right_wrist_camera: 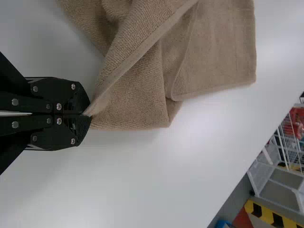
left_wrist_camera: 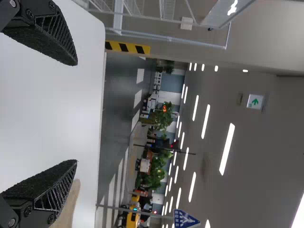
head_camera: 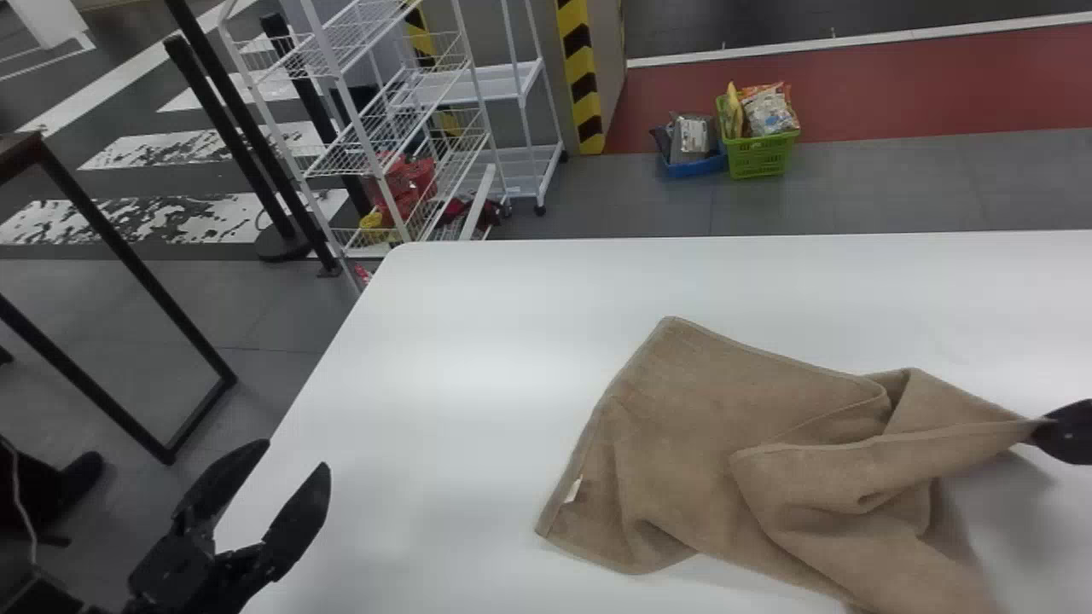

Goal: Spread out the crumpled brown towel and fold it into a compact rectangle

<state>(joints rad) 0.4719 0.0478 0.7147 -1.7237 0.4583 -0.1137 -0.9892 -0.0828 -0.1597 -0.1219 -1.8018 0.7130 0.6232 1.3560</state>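
Note:
The brown towel [head_camera: 725, 426] lies rumpled on the white table, its left part flatter and its right part folded over itself. At the right edge of the head view, my right gripper [head_camera: 1042, 426] holds a raised corner of it. In the right wrist view, the right gripper [right_wrist_camera: 88, 114] is shut on that corner, and the towel [right_wrist_camera: 142, 80] stretches away from it. My left gripper [head_camera: 294, 456] stands open over the table's left edge, apart from the towel. The left gripper [left_wrist_camera: 77, 113] has nothing between its fingers; a bit of towel [left_wrist_camera: 70, 209] shows beyond one finger.
The white table [head_camera: 444, 358] has its left edge slanting beside the left gripper. Past its far edge stand a white wire rack [head_camera: 392, 128] and a green basket [head_camera: 763, 156] with packages on the floor. A dark-framed table [head_camera: 102, 230] is at the left.

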